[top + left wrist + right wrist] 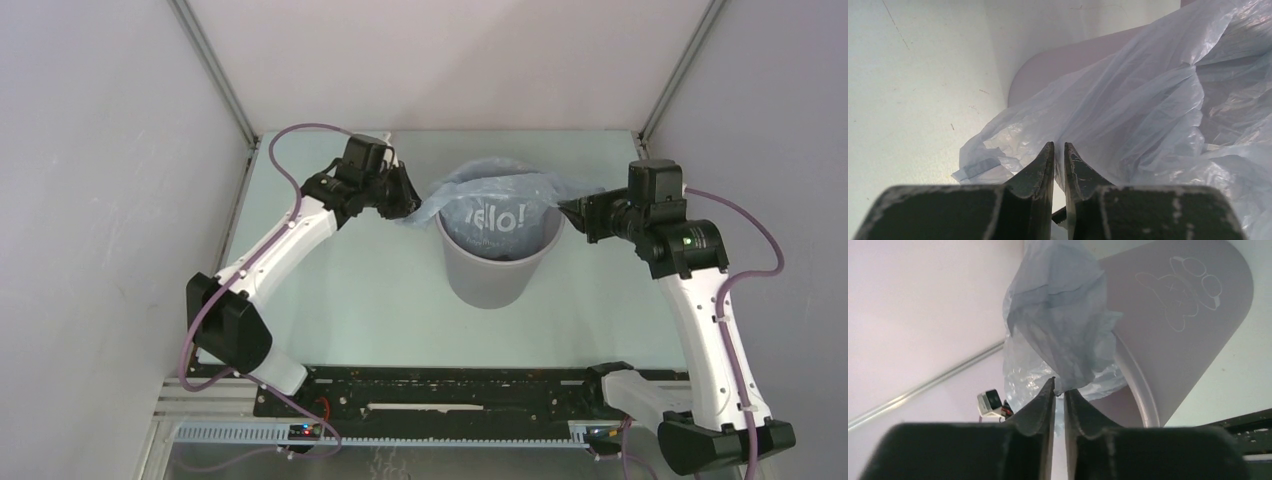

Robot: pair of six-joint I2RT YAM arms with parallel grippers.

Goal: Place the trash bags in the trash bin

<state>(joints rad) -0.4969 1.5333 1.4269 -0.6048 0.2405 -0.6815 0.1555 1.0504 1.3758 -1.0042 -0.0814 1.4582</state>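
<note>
At bin rim | bag clamped in narrow jaws | left gripper, right gripper

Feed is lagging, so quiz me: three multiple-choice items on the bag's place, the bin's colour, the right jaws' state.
1. Relative to the trash bin, the trash bag is: A wholly outside; B inside, spilling over the rim; C tucked fully below the rim.
2. The bin is: A red; B grey; C green.
3. The right gripper has its jaws: A wide open; B round the bin's rim; C closed on the bag.
B, the top view shows it; B, its plain wall; C, film pinched at the tips.
</note>
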